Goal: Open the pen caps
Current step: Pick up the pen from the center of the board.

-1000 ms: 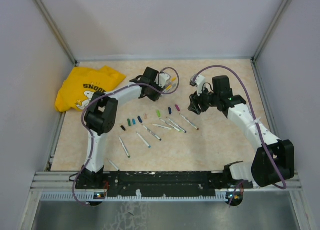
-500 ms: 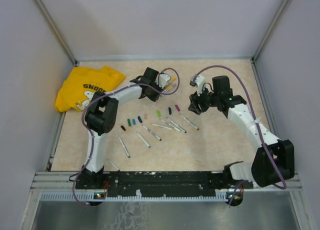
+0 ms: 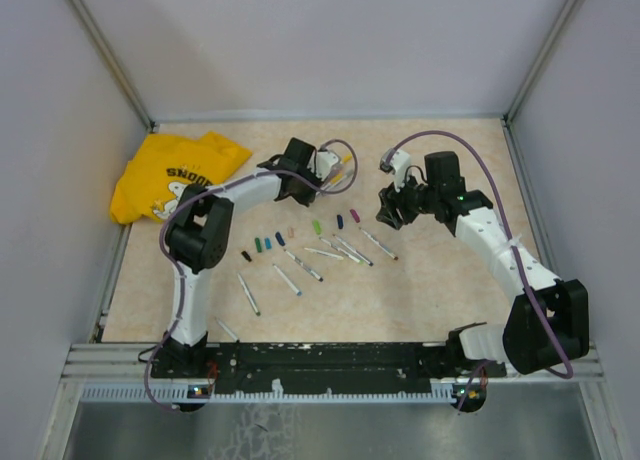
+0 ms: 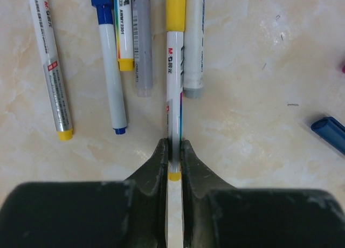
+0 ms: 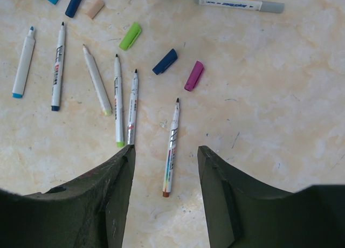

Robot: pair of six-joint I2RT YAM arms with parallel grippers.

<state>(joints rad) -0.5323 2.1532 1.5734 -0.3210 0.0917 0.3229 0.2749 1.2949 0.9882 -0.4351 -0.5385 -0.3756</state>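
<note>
**Left gripper** [image 4: 173,151]: jaws clenched on the white barrel of the yellow-capped marker [image 4: 174,97], close to its yellow-banded tail. The barrel runs out from between the fingers [image 4: 159,162] toward 12 o'clock. Its yellow cap [image 4: 176,11] is on, at the top edge of the left wrist view. A grey-tipped marker [image 4: 193,54] lies just beside it at 1 o'clock. Toward 11 o'clock lie a grey marker [image 4: 142,48], a labelled marker [image 4: 124,32] and a blue-ended marker [image 4: 113,81]. A yellow-tailed marker [image 4: 53,70] lies farthest out, at 10 o'clock. A loose blue cap [image 4: 329,133] rests on the table [image 4: 259,97] at 3 o'clock, well apart from the jaws.

**Right gripper** [image 5: 165,151]: jaws released, grasping nothing. A brown-tailed marker [image 5: 171,145], uncapped with its tip toward 12 o'clock, shows between the spread fingers [image 5: 121,188]. More uncapped markers [image 5: 118,102] lie side by side toward 10 and 11 o'clock. The pen caps [image 5: 164,61] that are off lie beyond them. A magenta cap [image 5: 194,75] is at 12 o'clock, with a dark blue one just left of it. A light green cap [image 5: 130,36] is at 11 o'clock. A beige cap [image 5: 95,8] and further caps sit near the top-left corner.

**Top external view:** the loose caps form a slanting row between the arms, with the bare barrels on its 6 o'clock side. The left gripper stands at the row's 12 o'clock and the right gripper at its 3 o'clock end. A yellow shirt [image 3: 170,175] lies at 10 o'clock, by the left wall.
</note>
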